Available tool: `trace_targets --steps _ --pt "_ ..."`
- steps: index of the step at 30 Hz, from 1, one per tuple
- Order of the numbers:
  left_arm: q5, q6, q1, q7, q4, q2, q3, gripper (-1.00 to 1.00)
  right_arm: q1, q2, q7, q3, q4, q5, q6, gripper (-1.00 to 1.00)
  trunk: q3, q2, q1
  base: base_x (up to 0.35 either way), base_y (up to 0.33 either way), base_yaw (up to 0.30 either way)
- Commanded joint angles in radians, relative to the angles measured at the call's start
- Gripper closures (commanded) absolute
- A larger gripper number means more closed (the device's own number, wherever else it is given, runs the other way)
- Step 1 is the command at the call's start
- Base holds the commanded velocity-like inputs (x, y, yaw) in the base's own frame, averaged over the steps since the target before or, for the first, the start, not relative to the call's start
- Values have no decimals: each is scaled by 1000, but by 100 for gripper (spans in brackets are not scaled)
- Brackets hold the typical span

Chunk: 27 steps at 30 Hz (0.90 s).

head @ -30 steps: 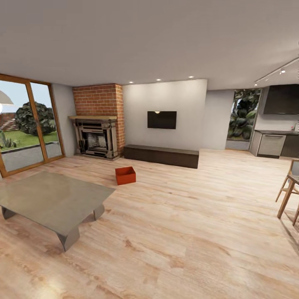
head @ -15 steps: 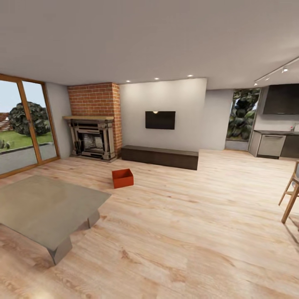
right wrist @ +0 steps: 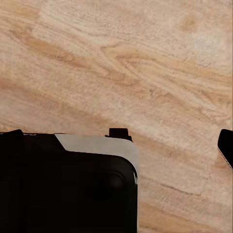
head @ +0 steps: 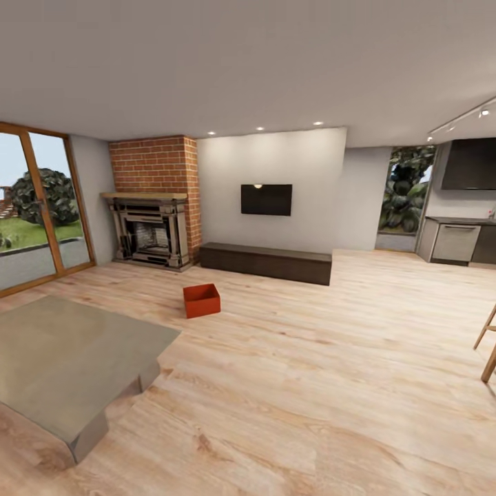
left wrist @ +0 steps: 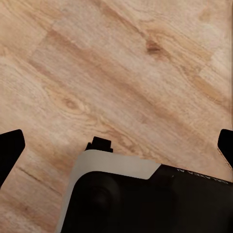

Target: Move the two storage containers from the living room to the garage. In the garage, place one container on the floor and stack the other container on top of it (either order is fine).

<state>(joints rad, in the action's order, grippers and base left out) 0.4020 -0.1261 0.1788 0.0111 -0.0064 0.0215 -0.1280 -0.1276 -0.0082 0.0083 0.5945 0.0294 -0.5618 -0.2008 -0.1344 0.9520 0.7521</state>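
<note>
Where planks meet cabinet, storage container [head: 202, 301] sits orange-red, lidless.

Light wood-plank floor [head: 310, 386] of the living room

One orange-red storage container [head: 202, 301] sits directly on the planks, open side up, well apart from the grey coffee table and in front of the long low dark cabinet [head: 265, 262]

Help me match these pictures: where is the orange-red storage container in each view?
Head view: storage container on the wood-plank floor, before the fireplace.
Left wrist view: not in it.
Right wrist view: not in it.
Shared landmark: the wood-plank floor.
</note>
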Motion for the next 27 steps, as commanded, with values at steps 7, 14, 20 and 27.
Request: trace_targets --steps 7,14,20,27 --pt "8 -3 1 1 1 0 -9 -100 -1 1 1 8 3 -7 -5 -100 -1 1 1 322 0 0" --pt "7 -3 1 1 1 0 -9 -100 -1 1 1 8 3 -7 -5 -100 -1 1 1 322 0 0" --pt "7 -3 1 1 0 0 -9 -100 -1 1 0 9 3 -7 -2 -100 -1 1 1 322 0 0" --pt "8 -2 1 1 1 -1 -9 -100 -1 1 -1 9 3 -7 1 -100 -1 1 1 322 0 0"
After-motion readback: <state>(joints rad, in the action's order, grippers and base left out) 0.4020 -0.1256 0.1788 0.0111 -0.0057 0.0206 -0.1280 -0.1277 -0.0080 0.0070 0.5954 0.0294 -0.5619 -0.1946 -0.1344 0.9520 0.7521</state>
